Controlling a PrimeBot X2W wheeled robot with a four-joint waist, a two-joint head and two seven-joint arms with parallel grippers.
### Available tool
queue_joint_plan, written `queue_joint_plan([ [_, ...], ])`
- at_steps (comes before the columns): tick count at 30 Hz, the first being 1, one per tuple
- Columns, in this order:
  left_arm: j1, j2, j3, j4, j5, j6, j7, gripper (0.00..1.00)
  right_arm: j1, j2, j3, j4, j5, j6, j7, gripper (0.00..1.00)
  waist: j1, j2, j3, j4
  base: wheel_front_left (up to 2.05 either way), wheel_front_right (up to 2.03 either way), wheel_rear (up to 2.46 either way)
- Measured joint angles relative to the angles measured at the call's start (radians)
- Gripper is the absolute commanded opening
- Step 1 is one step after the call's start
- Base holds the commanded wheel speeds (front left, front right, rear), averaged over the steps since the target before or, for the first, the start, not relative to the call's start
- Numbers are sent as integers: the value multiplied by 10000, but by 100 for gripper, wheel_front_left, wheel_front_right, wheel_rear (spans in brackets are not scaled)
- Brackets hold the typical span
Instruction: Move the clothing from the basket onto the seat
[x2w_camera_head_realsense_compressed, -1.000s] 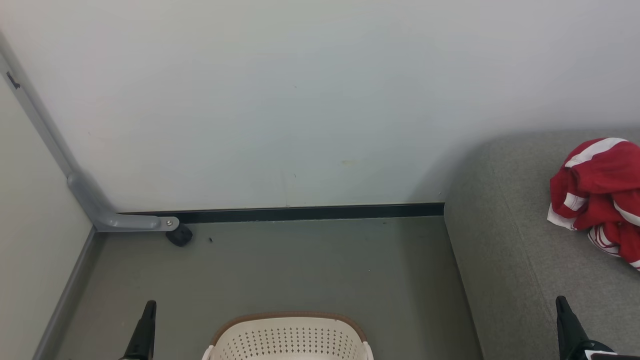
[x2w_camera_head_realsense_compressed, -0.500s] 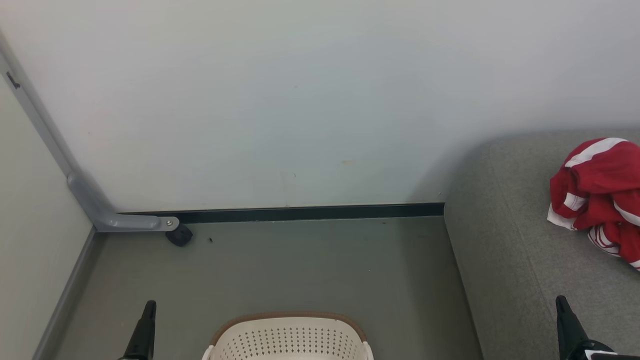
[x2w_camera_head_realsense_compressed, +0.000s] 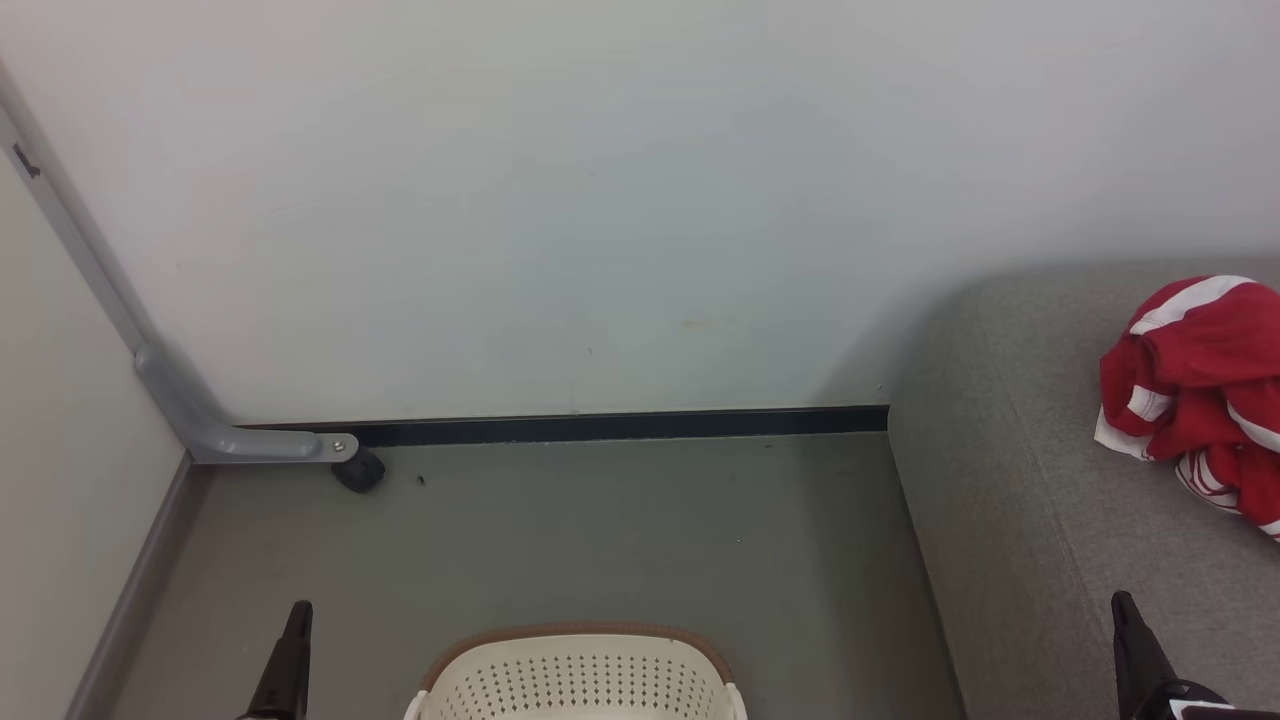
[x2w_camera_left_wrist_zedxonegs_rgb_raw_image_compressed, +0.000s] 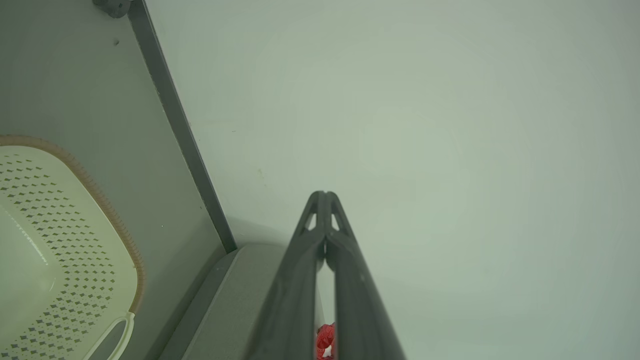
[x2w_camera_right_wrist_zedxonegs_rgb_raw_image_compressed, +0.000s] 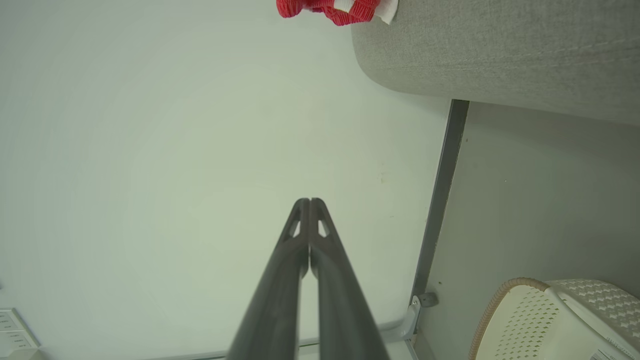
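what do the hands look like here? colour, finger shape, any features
The left hand and right hand look alike. Each has two long, slim fingers in matt dark grey to black. The fingers taper to narrow rounded tips, with a small elongated cut-out just below each tip.

One basket (x2w_camera_head_realsense_compressed: 580, 632). One seat (x2w_camera_head_realsense_compressed: 1000, 480). One heap of clothing (x2w_camera_head_realsense_compressed: 1195, 380), red and white; number of garments in heap not countable. Two grippers: left gripper (x2w_camera_left_wrist_zedxonegs_rgb_raw_image_compressed: 324, 195), right gripper (x2w_camera_right_wrist_zedxonegs_rgb_raw_image_compressed: 309, 201); two dark fingers (x2w_camera_left_wrist_zedxonegs_rgb_raw_image_compressed: 292, 300) each, four in all. One grey metal bracket (x2w_camera_head_realsense_compressed: 200, 420). One black wheel (x2w_camera_head_realsense_compressed: 358, 470) at bracket end. One dark skirting strip (x2w_camera_head_realsense_compressed: 620, 425). One pale wall (x2w_camera_head_realsense_compressed: 600, 200). One grey-green floor (x2w_camera_head_realsense_compressed: 600, 530).
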Motion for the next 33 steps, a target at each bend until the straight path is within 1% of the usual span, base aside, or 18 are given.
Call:
queue_joint_plan([
  [33,0,0,0,-2,0,2,-2,0,-1,0,2,0,0,0,0,0,0,0,1,0,0,0,0],
])
